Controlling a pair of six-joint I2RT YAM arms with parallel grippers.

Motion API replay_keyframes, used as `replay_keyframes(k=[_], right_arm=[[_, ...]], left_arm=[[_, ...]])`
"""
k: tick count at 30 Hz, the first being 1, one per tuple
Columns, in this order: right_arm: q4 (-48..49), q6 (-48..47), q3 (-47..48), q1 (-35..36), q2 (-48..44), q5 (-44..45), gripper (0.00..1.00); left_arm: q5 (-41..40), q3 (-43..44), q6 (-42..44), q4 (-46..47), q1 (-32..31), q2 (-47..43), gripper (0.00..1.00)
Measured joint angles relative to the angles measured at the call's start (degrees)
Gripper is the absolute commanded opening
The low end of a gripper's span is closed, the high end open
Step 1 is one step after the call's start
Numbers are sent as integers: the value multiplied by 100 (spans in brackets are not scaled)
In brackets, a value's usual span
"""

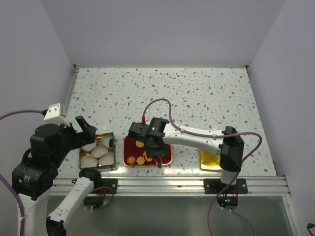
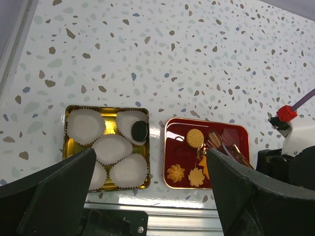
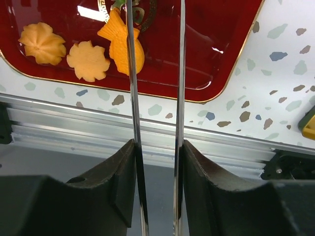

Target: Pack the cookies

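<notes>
Near the front edge of the speckled surface (image 2: 147, 59) two trays sit side by side: a red tray (image 2: 221, 176) w/ most of the cookies (image 2: 195, 138), and a gold tray (image 2: 112, 126) just left of it w/ five white paper cups (image 2: 113, 147). One dark brown cookie (image 2: 140, 131) lies in the far-right cup; the other four look unfilled. On the red tray: a round yellow one at the far side, two flower-shaped cookies (image 3: 88, 60) along the near rim, a fish-shaped orange piece (image 3: 120, 44) beside them, plus a couple of dim discs (image 2: 215, 139) by the blades, colour hard to call vs the red. Over the red tray hangs the right claw (image 3: 155, 49), thin metal blades parallel w/ a narrow gap. Its left blade crosses the fish piece and the tips run out of the wrist view, so can't tell if they pinch anything. High above the left part of the gold tray the left claw (image 2: 151, 162) is spread wide, nothing in it. Handling, my guess: cookies are light, stiff but brittle, and flat on a glossy tray, so they may skid. Best hold is prob. edge to edge across the rim w/ a soft squeeze. On flower ones, seat the blades in the notches btw petals. The cups are flimsy paper and prob. shift if nudged.
</notes>
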Motion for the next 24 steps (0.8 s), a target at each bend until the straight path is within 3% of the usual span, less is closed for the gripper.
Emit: replay_keyframes(k=[14,24], right_arm=[[-649,-205,2417,0,245,389,38],[-190,-535,3775,31,1266,-564,37]], left_arm=[[-9,0,0,4,0,-2,100],[-9,557,0,57,0,37,100]])
